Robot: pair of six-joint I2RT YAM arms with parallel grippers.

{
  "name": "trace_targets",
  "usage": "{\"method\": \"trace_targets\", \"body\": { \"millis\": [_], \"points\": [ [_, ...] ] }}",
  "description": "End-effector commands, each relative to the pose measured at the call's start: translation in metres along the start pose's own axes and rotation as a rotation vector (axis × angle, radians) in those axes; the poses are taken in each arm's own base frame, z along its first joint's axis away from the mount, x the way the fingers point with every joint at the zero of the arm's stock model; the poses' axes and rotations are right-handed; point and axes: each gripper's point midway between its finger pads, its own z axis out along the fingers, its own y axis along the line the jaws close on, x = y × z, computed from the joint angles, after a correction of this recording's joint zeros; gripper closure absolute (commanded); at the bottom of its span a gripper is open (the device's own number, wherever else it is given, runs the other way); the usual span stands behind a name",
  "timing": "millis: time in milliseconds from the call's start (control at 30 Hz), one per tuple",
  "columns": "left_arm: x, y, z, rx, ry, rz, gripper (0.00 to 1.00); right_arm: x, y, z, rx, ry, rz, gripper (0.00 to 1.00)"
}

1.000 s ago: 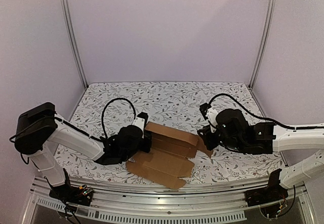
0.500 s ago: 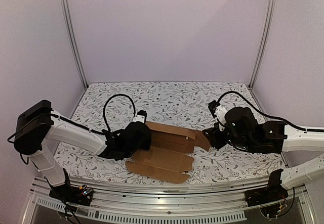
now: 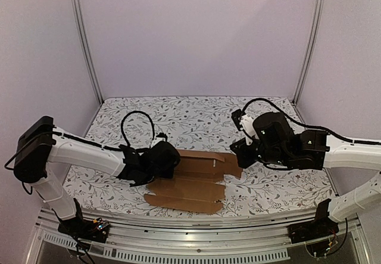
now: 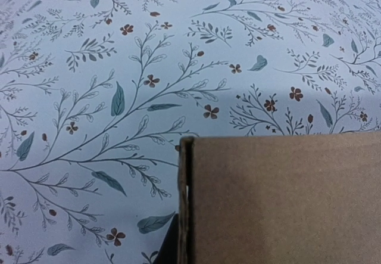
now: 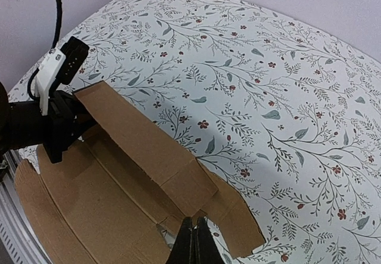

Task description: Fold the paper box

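Note:
The paper box (image 3: 190,183) is a brown die-cut cardboard sheet lying mostly flat at the front middle of the table. Its back panel (image 5: 137,136) is raised along a crease. My left gripper (image 3: 171,159) is shut on the left end of that panel. In the left wrist view the cardboard (image 4: 286,198) fills the lower right, with one dark finger (image 4: 169,247) beside its doubled edge. My right gripper (image 5: 194,235) is shut, fingers pressed together with nothing between them. Its tips are held above the box's right end flap (image 5: 280,216).
A floral cloth (image 3: 196,118) covers the table. Purple walls and metal posts (image 3: 84,43) close the back and sides. A metal rail (image 3: 196,231) runs along the front edge. The left arm's black cable (image 3: 134,121) loops above the cloth.
The left gripper has carried its end of the sheet slightly left and toward the front, so the box now lies squarer to the front edge. The right gripper rose slightly by the end flap and shut.

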Motion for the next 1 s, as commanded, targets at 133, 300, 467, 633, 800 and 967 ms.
{"method": "trace_targets", "body": {
  "millis": [133, 300, 467, 633, 800, 967],
  "points": [
    [0.007, 0.003, -0.009, 0.014, 0.063, -0.038, 1.0, 0.017, 0.0, 0.04, 0.012, 0.079, -0.003, 1.0],
    [0.008, 0.001, -0.014, 0.029, 0.07, -0.041, 1.0, 0.029, -0.001, 0.057, 0.002, 0.117, 0.004, 1.0],
    [0.007, -0.002, -0.018, 0.043, 0.072, -0.044, 1.0, 0.039, 0.003, 0.067, -0.018, 0.141, 0.011, 1.0],
    [0.004, -0.006, -0.021, 0.06, 0.071, -0.049, 1.0, 0.047, 0.01, 0.074, -0.056, 0.163, 0.03, 1.0],
    [0.001, -0.013, -0.023, 0.084, 0.073, -0.057, 1.0, 0.05, 0.02, 0.081, -0.103, 0.162, 0.079, 1.0],
    [-0.002, -0.019, -0.026, 0.106, 0.072, -0.069, 1.0, 0.045, 0.029, 0.087, -0.142, 0.133, 0.15, 1.0]
  ]
}}
